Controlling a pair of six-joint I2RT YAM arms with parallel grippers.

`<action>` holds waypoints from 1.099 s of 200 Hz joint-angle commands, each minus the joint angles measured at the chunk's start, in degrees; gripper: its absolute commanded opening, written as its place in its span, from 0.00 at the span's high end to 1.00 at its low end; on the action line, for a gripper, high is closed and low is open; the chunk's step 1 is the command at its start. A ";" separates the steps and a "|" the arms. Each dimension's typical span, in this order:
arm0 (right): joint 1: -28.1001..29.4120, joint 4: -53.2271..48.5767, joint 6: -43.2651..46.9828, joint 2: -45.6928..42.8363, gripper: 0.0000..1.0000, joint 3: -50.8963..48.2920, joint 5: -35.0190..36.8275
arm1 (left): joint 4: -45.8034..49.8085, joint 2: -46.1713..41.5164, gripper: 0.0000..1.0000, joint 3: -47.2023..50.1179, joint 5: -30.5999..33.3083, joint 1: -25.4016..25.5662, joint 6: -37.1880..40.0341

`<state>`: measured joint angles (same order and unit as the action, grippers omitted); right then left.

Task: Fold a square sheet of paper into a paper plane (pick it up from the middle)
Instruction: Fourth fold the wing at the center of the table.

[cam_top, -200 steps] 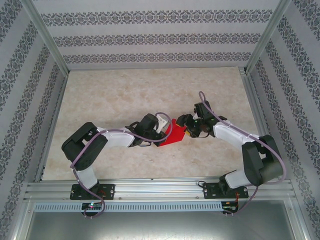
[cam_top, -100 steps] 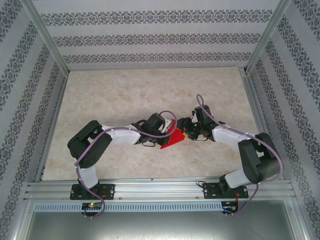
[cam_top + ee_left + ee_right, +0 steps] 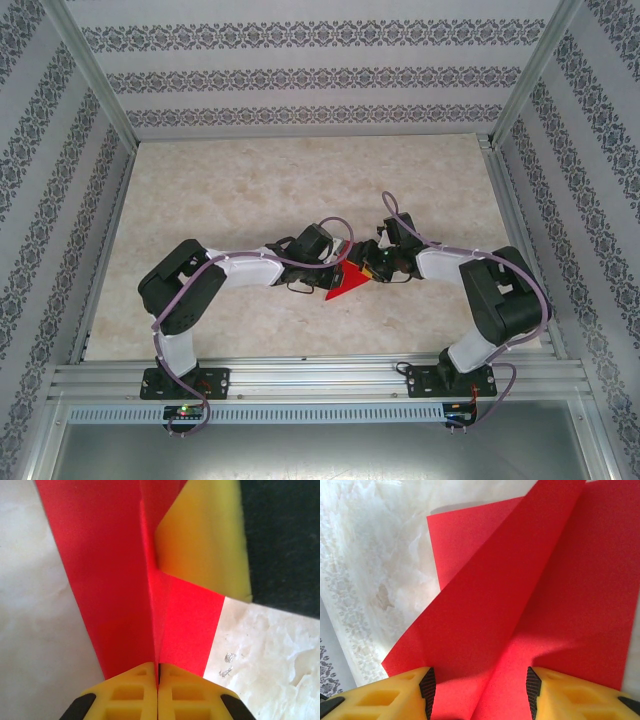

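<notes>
On the table, centre, between both arms: red paper sheet, creased into a pointed wedge. Left gripper clamped tight on the middle ridge. Right gripper half open, astride a raised flap, gripping nothing. Since a second ago: arms drawn closer, wedge narrower, right fingers closing in. Judged: fold being sharpened. Paper thin, matte, crisp-edged.

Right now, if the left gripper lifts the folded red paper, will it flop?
Likely sags off-crease: the red paper is thin, one flap standing loose. The crease pinched in the left gripper should stiffen it. Probably light, sliding easily on the smooth table.
</notes>
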<state>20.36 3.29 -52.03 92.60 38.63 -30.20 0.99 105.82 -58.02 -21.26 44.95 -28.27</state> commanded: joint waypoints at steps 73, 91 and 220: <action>-0.41 -0.03 3.07 2.57 0.48 1.53 -0.65 | -2.70 -0.13 0.77 -0.20 -4.04 -0.33 -3.81; -0.41 -0.52 3.45 3.09 0.48 1.75 -0.32 | -3.62 -0.98 0.71 0.61 -4.62 -0.95 -4.76; -0.40 -0.77 4.52 4.37 0.48 2.05 -1.41 | -9.20 0.65 0.82 2.08 -5.81 -2.32 -8.64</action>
<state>20.36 3.68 -49.23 95.20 40.66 -31.99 -5.21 104.97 -55.59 -26.30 43.35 -36.27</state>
